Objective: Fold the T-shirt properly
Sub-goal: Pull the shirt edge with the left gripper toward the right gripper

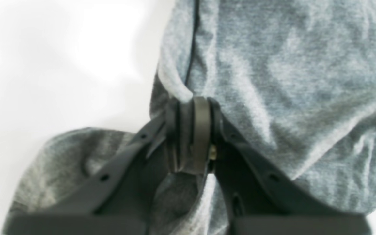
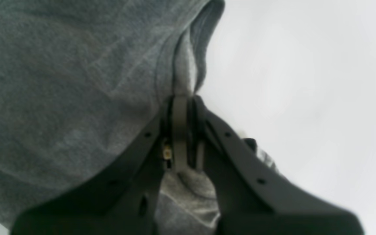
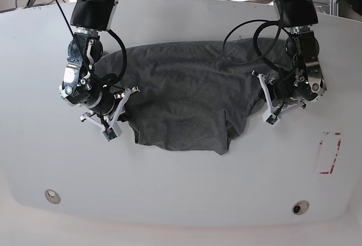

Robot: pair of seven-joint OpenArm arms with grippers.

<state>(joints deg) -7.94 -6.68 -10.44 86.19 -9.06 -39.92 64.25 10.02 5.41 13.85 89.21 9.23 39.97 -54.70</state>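
The T-shirt (image 3: 186,107) lay spread and rumpled across the middle of the white table (image 3: 181,189), stretched between the two arms, its lower edge hanging in an uneven fold towards the table's near side. On each side, an edge of the fabric was gathered up into a gripper.

The left gripper (image 1: 193,106) was closed on the T-shirt (image 1: 289,81): its jaws stood together with a bunched fold of grey cloth pinched at the tips, the bulk of the garment running away beyond and to one side of them, and a smaller lobe of cloth lying beneath the fingers.

The right gripper (image 2: 183,99) was likewise clamped on the T-shirt (image 2: 60,81), a hemmed edge rising straight out from its tips, with more cloth showing under the jaws.

In the base view, the left gripper (image 3: 264,96) held one side edge and the right gripper (image 3: 125,100) the other. A red rectangular marking (image 3: 329,152) sat on the table beyond the left arm, well apart from the cloth.
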